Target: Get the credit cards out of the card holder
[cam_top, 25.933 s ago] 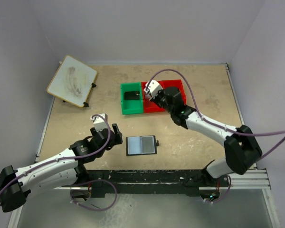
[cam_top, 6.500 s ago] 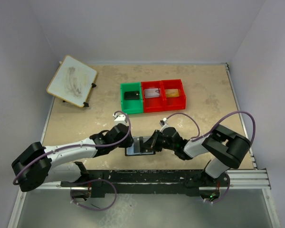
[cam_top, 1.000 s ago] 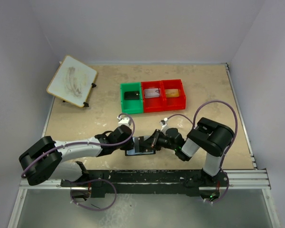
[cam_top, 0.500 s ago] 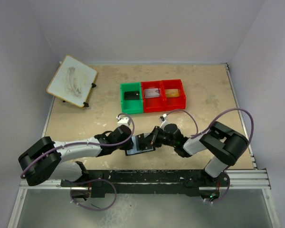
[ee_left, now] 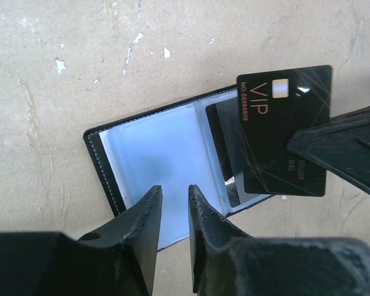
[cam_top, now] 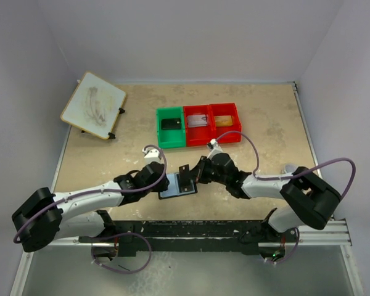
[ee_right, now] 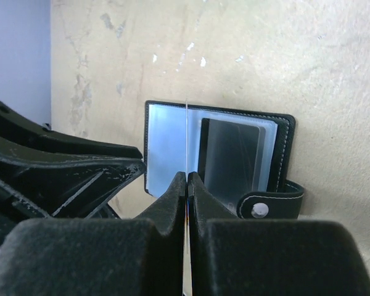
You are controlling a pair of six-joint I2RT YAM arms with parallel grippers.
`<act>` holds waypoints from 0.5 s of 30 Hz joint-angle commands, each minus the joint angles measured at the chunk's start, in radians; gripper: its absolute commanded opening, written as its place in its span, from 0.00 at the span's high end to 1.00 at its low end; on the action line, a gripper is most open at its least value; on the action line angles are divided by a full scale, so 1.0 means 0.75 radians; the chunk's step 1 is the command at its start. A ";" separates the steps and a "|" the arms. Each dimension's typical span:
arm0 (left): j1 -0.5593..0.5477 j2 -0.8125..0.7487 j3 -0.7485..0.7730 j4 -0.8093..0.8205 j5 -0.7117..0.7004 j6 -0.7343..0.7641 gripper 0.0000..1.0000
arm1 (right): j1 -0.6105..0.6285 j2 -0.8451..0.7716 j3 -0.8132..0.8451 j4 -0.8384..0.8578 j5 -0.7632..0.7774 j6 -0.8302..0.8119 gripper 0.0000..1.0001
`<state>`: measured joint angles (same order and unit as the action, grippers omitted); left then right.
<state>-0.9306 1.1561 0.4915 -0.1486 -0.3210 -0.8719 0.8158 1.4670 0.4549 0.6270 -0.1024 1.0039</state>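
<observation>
Right claw [ee_right: 187, 179] clenched on black VIP card [ee_left: 283, 123] – card clear of pocket, above wallet's [ee_left: 160, 154] right half. Left claw [ee_left: 174, 197] slightly parted, gripping nothing, over wallet's near edge – probably placed to pin it flat. Second card [ee_right: 231, 157] in pocket beneath right claw.

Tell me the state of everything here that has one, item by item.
Black bifold card holder: open flat, inside up.
Black VIP credit card: out of the holder, lifted.
Second dark credit card: tucked in the holder's pocket.
Left end effector: slightly open, over the holder's edge.
Right end effector: shut on the VIP card.
Green plastic bin: holds one dark item.
</observation>
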 commanded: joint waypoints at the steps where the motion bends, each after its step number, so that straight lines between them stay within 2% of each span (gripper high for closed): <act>1: -0.001 -0.073 0.002 -0.043 -0.121 -0.015 0.75 | -0.006 -0.090 0.049 -0.009 0.059 -0.137 1.00; 4: 0.001 -0.120 0.028 -0.129 -0.211 -0.007 0.65 | -0.006 -0.117 0.057 0.002 0.056 -0.192 1.00; 10: 0.024 -0.135 0.111 -0.300 -0.352 0.006 0.37 | 0.024 -0.184 0.073 0.019 0.115 -0.287 1.00; 15: 0.225 -0.102 0.208 -0.484 -0.330 0.031 0.33 | 0.085 -0.273 0.117 0.009 0.237 -0.483 1.00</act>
<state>-0.8562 1.0809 0.5671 -0.3927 -0.5159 -0.8707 0.8497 1.3224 0.4747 0.6128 -0.0174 0.7883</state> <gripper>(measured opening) 0.660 0.007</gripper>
